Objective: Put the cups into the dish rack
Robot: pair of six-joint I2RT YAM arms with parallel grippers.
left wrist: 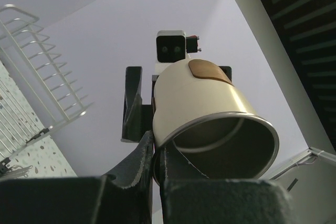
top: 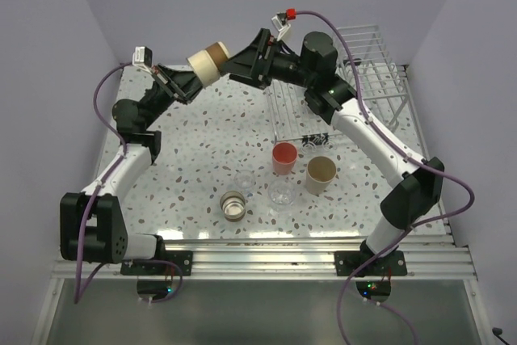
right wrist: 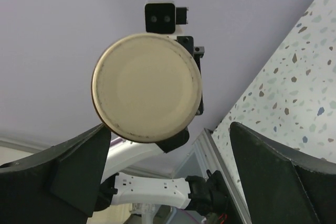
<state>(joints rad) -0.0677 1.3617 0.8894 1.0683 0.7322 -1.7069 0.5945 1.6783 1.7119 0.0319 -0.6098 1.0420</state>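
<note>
The beige cup (top: 209, 63) is rim-pinched by the left fingers (left wrist: 137, 163); the spread right fingers (right wrist: 68, 171) should be centred around its base first.

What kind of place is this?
Probably a robot test cell, not a kitchen: plain lavender walls box in a speckled table, with the left arm and right arm bolted to a metal rail.

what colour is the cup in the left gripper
Cream cup, brown patch on its side; left wrist view shows it best.
</note>
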